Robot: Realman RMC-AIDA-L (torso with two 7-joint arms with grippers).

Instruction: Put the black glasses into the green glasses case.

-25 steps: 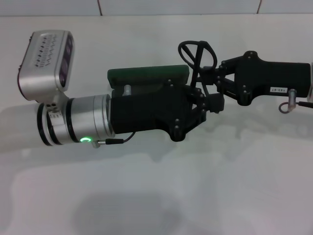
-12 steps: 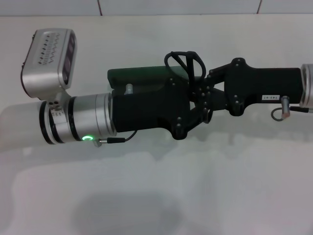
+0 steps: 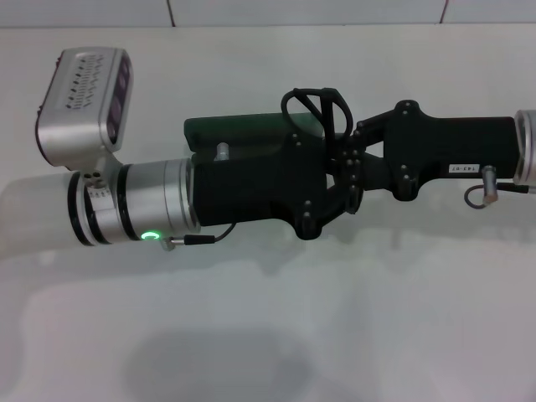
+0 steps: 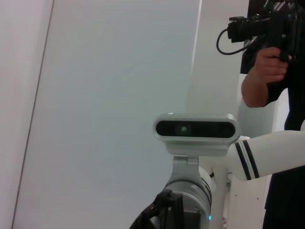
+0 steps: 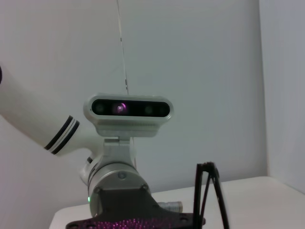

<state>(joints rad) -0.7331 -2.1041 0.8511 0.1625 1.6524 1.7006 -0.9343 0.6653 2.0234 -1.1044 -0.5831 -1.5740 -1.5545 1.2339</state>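
- Even, diffuse overhead light is filling the head view; the white table (image 3: pixel 268 335) is reading bright without harsh glare.
- Soft, blurred-edged shadows are falling below the left arm (image 3: pixel 126 213) and spreading as a broad grey patch toward the near edge of the table.
- The black bodies of both grippers are merging into one dark mass, so detail where they meet is possibly lost.
- A green indicator light (image 3: pixel 149 237) is glowing on the left arm's wrist ring.
- The left wrist view is showing a pale, flatly lit wall (image 4: pixel 109 95).
- In the right wrist view, the black glasses (image 5: pixel 209 195) are appearing slightly soft, and magenta speckle is showing along the lower edge.
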